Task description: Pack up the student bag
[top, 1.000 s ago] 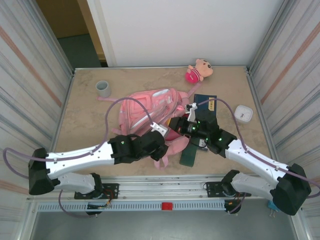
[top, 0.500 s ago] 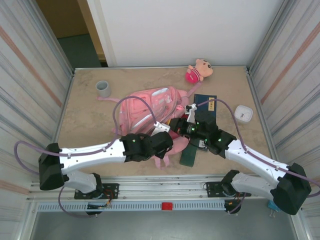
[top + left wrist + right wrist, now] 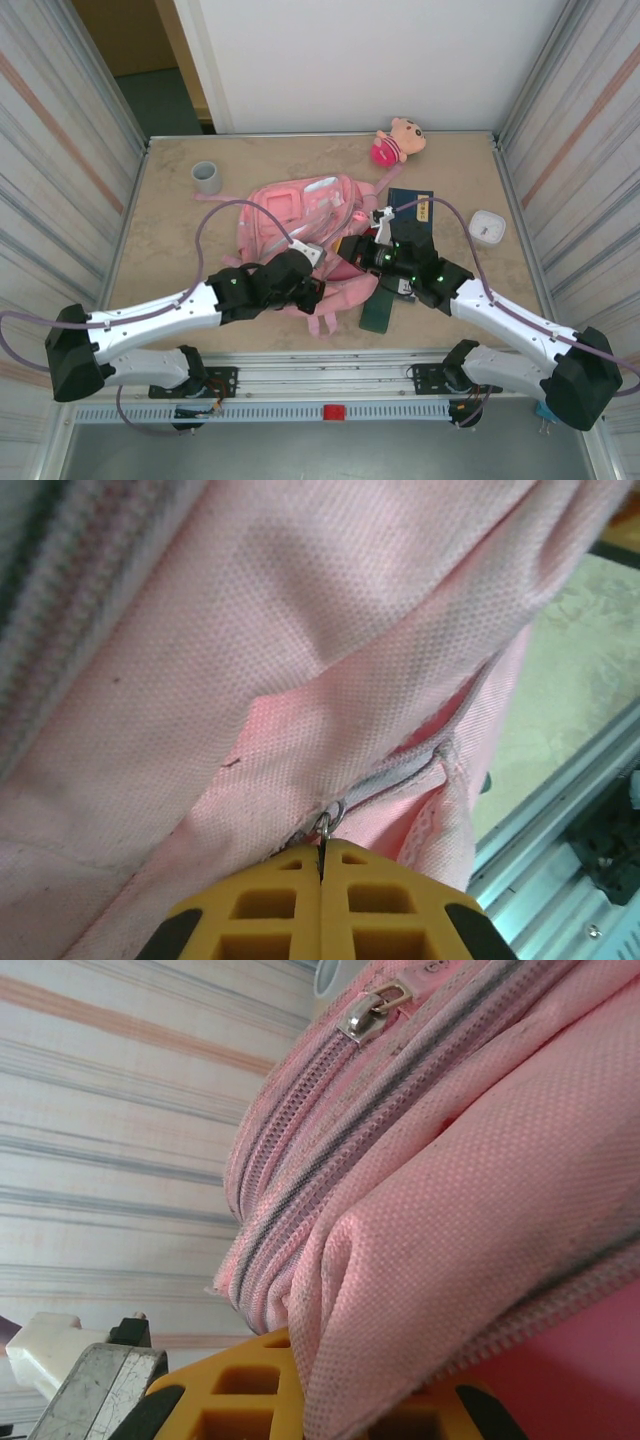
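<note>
My left jaws pinch the zipper pull (image 3: pixel 324 826), my right jaws clamp the bag (image 3: pixel 480 1160) fabric (my anchor); I'd pull steadily along the zipper.

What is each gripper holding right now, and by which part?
Left gripper pinches the student bag by a zipper pull; right gripper clamps a fold of its pink fabric.

No wording or number can be read anywhere. The dark book (image 3: pixel 408 200) beside the pink bag (image 3: pixel 290 212) has a small pale mark on its cover, too small to make out.
</note>
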### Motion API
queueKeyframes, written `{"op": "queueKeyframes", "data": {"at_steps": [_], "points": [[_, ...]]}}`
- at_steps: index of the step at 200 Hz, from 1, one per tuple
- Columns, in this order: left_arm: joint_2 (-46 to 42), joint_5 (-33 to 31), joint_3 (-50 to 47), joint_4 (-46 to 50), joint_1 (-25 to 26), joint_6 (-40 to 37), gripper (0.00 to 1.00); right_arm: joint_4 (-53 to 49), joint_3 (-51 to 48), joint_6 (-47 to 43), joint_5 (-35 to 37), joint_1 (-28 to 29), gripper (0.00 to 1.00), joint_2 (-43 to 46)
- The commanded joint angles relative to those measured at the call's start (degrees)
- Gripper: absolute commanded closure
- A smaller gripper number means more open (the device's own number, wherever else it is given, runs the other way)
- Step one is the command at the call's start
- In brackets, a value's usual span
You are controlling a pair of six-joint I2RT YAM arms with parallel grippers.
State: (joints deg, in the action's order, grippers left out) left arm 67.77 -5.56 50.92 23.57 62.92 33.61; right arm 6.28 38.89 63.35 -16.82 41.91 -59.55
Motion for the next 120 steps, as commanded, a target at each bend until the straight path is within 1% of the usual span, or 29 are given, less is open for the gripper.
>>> {"op": "queueKeyframes", "data": {"at_steps": [1, 14, 15, 48, 65, 74, 80, 92, 104, 108, 114, 120], "points": [[-1.6, 2.8, 0.0, 2.2, -1.4, -4.4, 1.00, 4.2, 2.4, -2.1, -3.0, -2.1, 0.95, 2.3], [-2.1, 2.2, 0.2, 5.3, -2.0, -7.0, 1.00, 3.2, 2.2, -2.4, -4.3, -4.1, 0.95, 2.5], [-2.3, 2.2, 0.2, 5.5, -2.1, -7.2, 1.00, 3.0, 2.2, -2.4, -4.5, -4.5, 0.95, 3.7], [-6.6, 2.4, -1.5, 9.3, -4.8, -11.9, 1.00, 0.2, 3.2, -3.4, -8.8, -10.1, 0.94, 5.4], [-9.2, 3.2, -2.7, 8.9, -6.5, -12.8, 1.00, 0.7, 3.5, -3.1, -10.1, -10.8, 0.94, 5.0], [-10.4, 4.2, -3.0, 7.8, -7.2, -12.8, 1.00, 1.6, 3.5, -2.4, -10.6, -10.6, 0.92, 4.4], [-11.1, 5.0, -3.3, 6.6, -7.4, -12.9, 1.00, 2.4, 3.3, -1.9, -10.8, -10.3, 0.88, 3.9], [-11.8, 7.0, -3.9, 3.3, -7.5, -12.0, 1.00, 3.6, 2.9, -1.0, -10.5, -8.9, 0.74, 3.2], [-11.8, 9.2, -4.5, -0.3, -7.5, -10.4, 1.00, 4.4, 2.5, -0.6, -8.8, -6.6, 0.57, 3.1], [-11.7, 9.9, -4.7, -1.3, -7.6, -9.7, 1.00, 4.7, 2.4, -0.5, -8.1, -5.7, 0.53, 1.6], [-11.4, 10.7, -4.9, -2.7, -7.6, -8.9, 1.00, 5.2, 2.1, -0.3, -6.8, -4.4, 0.48, 1.0], [-11.0, 11.7, -5.1, -4.0, -7.6, -7.9, 1.00, 5.9, 1.6, 0.0, -5.7, -3.2, 0.46, 0.6]]}}
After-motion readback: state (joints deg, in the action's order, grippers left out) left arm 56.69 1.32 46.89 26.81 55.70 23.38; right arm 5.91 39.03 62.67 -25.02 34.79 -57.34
